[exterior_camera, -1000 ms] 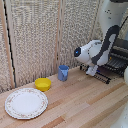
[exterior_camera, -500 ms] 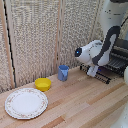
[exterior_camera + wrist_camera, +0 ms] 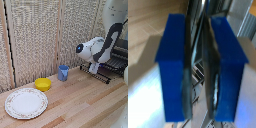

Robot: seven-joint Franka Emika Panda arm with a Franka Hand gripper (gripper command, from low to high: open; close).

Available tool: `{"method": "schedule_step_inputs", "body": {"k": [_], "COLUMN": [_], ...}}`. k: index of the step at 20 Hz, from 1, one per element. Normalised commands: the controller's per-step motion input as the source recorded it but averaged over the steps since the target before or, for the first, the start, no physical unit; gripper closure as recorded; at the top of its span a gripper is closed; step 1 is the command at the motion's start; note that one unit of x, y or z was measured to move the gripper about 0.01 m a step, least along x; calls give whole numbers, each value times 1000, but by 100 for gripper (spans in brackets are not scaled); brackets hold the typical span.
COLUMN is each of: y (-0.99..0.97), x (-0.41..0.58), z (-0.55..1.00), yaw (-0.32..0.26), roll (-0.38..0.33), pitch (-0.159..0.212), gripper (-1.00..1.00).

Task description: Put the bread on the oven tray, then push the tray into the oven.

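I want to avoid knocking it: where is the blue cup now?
In the exterior view the cup stands on the wooden table, near the middle by the back wall, between the yellow bowl on its left and the oven pan on its right.

Light wooden plank table, woven beige screens behind it with pale upright posts between panels, soft even light, perhaps daylight, no floor or window in view, wrist view too blurred to add more
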Motion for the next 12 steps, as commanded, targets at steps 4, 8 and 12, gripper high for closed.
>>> {"method": "schedule_step_inputs", "body": {"k": [4,8,12], "y": [-294,-779,-1000], "x": [158,149,1], "z": [609,628,491], "yaw": [15,-1,0], "roll": [205,120,88], "pitch": [18,0,0], "gripper": [100,100,100]}}
